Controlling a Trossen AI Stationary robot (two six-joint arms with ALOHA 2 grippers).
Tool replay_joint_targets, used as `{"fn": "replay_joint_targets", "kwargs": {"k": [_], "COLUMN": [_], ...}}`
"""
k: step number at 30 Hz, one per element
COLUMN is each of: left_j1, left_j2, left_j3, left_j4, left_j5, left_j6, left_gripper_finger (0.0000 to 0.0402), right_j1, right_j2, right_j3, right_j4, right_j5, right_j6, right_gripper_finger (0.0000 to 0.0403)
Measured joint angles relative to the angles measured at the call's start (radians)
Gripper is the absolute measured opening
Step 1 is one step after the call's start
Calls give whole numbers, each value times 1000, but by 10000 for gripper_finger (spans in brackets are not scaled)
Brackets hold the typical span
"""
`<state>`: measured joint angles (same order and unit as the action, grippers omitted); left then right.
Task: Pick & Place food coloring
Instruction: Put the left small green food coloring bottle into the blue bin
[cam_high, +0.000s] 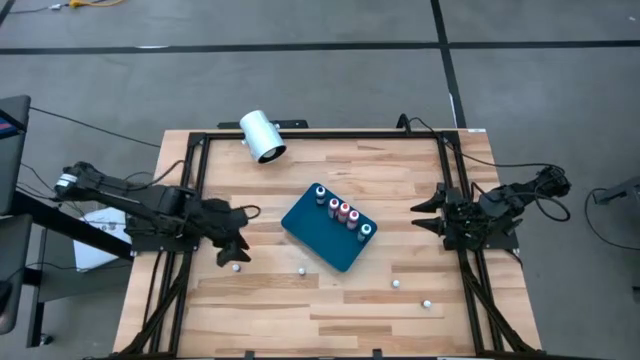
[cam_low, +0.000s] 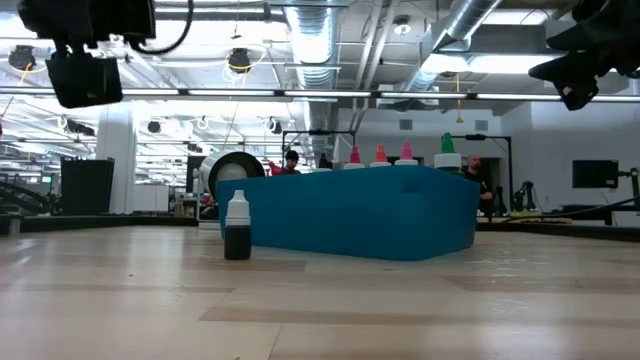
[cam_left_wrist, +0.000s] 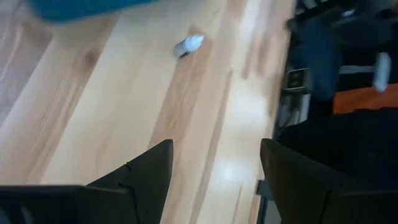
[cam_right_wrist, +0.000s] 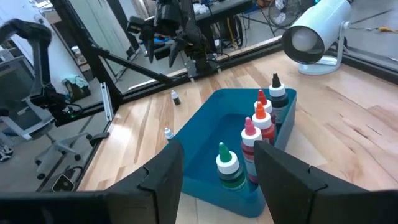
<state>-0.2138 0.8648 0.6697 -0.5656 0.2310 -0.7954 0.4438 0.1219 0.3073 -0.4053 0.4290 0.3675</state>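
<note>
A teal tray (cam_high: 322, 236) lies at the table's middle, with several food coloring bottles (cam_high: 346, 213) standing along one inner wall; their red, pink, green and dark tops show in the right wrist view (cam_right_wrist: 252, 138). Several loose bottles stand or lie on the wood near the front edge (cam_high: 301, 270) (cam_high: 396, 283) (cam_high: 427, 302). One more bottle (cam_high: 237, 267) lies just beside my left gripper (cam_high: 236, 252), which is open and holds nothing (cam_left_wrist: 214, 149). My right gripper (cam_high: 425, 215) hangs open at the table's right side, facing the tray (cam_right_wrist: 219, 152).
A big white cylinder (cam_high: 263, 136) lies at the far edge, left of centre. Black frame rails (cam_high: 190, 190) (cam_high: 462, 190) run along both sides of the table. In the low view a dark bottle with a white cap (cam_low: 237, 228) stands upright in front of the tray (cam_low: 350, 215).
</note>
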Motion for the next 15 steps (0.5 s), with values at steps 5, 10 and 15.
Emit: {"fn": "replay_joint_targets", "kwargs": {"k": [5,10,15], "left_j1": [0,0,-13], "left_j2": [116,194,242], "left_j3": [47,52,52], "left_j4": [-116,-241,-290], "left_j5": [0,-11,-36], "left_j6": [-84,-208,-327], "left_gripper_finger": [233,233,233], "right_j1": [0,0,0], "right_j2": [0,0,0], "right_j3": [0,0,0], "right_j4": [-7,-14,-25], "right_j5": [0,0,-1], "right_j6": [0,0,0], "right_gripper_finger": [180,183,185]}}
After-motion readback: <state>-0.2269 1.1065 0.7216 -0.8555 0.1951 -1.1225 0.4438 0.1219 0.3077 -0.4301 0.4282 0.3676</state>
